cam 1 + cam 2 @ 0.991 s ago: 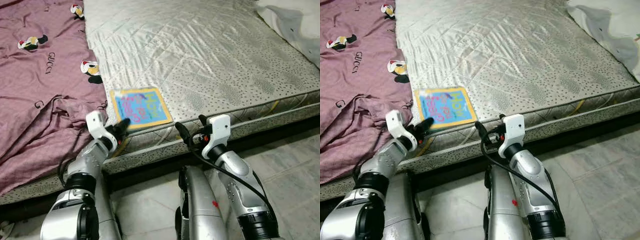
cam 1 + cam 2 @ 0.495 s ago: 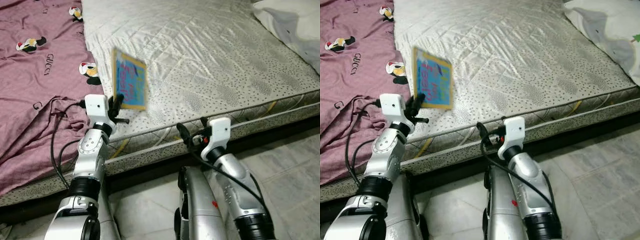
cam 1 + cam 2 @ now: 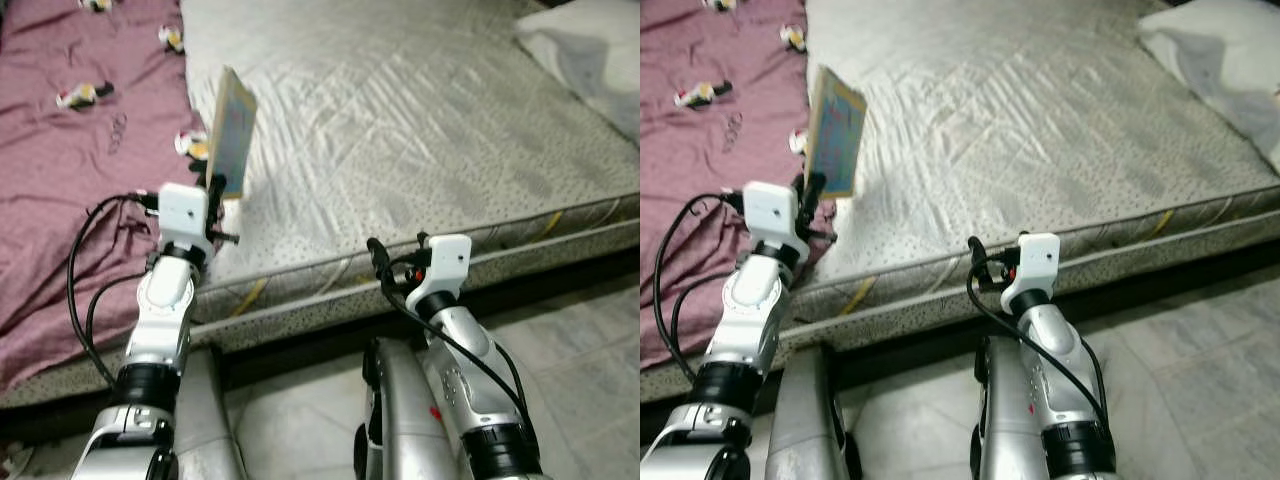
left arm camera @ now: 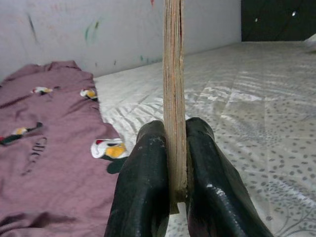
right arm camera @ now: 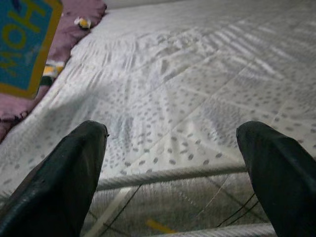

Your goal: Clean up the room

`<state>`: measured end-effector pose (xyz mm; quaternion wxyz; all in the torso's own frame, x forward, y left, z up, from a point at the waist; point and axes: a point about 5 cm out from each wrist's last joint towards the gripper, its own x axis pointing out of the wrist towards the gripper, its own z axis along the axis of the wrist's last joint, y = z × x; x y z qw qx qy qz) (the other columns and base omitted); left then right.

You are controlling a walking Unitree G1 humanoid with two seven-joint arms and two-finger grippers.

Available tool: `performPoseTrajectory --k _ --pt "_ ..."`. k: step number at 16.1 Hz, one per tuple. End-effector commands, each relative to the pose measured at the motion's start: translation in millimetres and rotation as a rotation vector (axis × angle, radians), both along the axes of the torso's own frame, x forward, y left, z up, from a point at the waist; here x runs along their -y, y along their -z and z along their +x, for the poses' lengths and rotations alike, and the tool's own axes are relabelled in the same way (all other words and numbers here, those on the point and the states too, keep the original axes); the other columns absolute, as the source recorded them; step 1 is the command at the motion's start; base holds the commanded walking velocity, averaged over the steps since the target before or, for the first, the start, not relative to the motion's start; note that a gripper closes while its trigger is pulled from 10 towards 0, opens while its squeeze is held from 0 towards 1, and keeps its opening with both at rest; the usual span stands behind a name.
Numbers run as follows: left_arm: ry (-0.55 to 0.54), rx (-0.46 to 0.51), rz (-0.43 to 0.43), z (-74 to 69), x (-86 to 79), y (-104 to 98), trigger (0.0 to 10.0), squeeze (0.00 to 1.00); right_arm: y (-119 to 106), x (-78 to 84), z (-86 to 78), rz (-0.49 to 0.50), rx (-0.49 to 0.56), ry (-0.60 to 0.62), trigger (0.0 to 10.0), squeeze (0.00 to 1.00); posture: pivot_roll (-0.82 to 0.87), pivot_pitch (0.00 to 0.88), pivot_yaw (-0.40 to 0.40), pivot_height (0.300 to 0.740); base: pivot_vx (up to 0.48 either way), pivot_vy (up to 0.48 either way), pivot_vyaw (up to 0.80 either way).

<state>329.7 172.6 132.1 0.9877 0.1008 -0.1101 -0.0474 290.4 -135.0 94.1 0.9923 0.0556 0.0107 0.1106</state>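
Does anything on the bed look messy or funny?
Yes. The purple sheet is bunched and wrinkled on the robot's left side, leaving the quilted mattress bare. The left end effector pinches a thin picture book upright above the mattress edge. A pillow sits at the far right corner.

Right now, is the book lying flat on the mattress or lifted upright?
Lifted upright. The left gripper is shut on the book at its bottom edge, holding it on end above the mattress.
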Motion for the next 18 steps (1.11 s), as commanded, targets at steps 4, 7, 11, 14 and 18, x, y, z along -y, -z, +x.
performPoseTrajectory --k 4,7,11,14,18 --pt "-0.005 0.141 0.126 -3.1 2.4 -26.8 4.7 0.0 -0.1 6.7 2.9 0.004 0.005 0.041 10.0 0.0 -0.01 0.024 -0.001 0.605 0.0 0.0 0.0" --pt "-0.028 0.149 0.165 -2.8 3.8 -32.1 10.0 0.0 0.7 5.9 2.5 0.004 0.006 0.045 10.0 0.0 0.0 0.028 -0.003 0.644 0.0 0.0 0.0" --pt "-0.04 0.081 0.1 -12.8 15.0 -18.6 10.0 0.0 -1.5 8.8 4.0 0.0 0.018 0.067 10.0 0.0 -0.01 0.029 -0.001 0.691 0.0 0.0 0.0" --pt "-0.042 0.035 0.107 -27.0 25.5 -3.3 10.0 0.0 -1.1 12.4 3.5 -0.005 0.018 0.091 10.0 0.0 0.0 0.03 0.005 0.725 0.0 0.0 0.0" --pt "-0.039 -0.007 0.073 -18.4 34.7 -0.4 10.0 0.0 -0.8 11.8 6.4 0.003 0.012 0.11 10.0 0.0 0.0 0.028 0.001 0.74 0.0 0.0 0.0"
